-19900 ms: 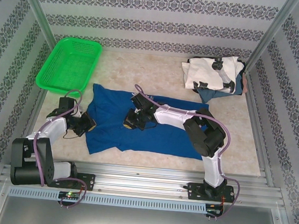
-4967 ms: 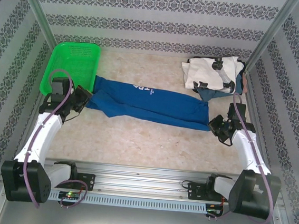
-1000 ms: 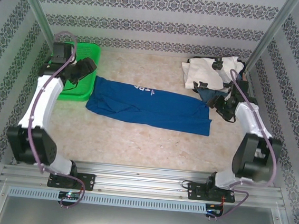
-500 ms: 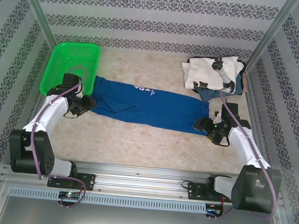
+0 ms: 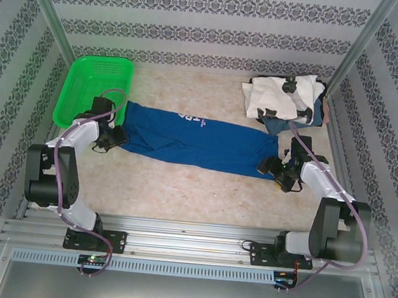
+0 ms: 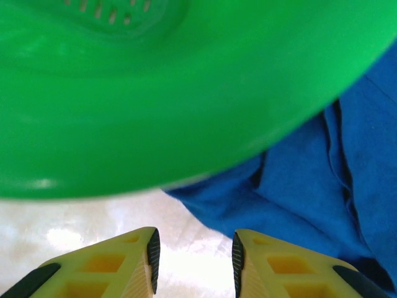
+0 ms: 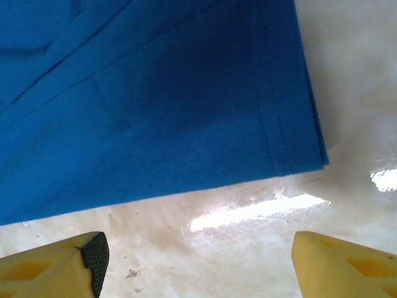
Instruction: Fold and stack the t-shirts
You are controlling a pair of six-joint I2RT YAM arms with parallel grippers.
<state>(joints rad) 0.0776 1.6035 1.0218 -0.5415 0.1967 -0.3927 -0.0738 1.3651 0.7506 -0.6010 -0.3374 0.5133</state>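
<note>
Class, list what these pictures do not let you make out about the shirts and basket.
Top external: lettering on the blue t-shirt, too small to read.
Top external: dark blue shirts under the white t-shirt, count hidden.
Left wrist: green basket, blurred by closeness.

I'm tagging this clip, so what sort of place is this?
Likely a robot test cell, not a home: left arm and right arm bolted to a metal rail, wallpapered panels boxing in a table, a blue t-shirt and green basket staged.
</note>
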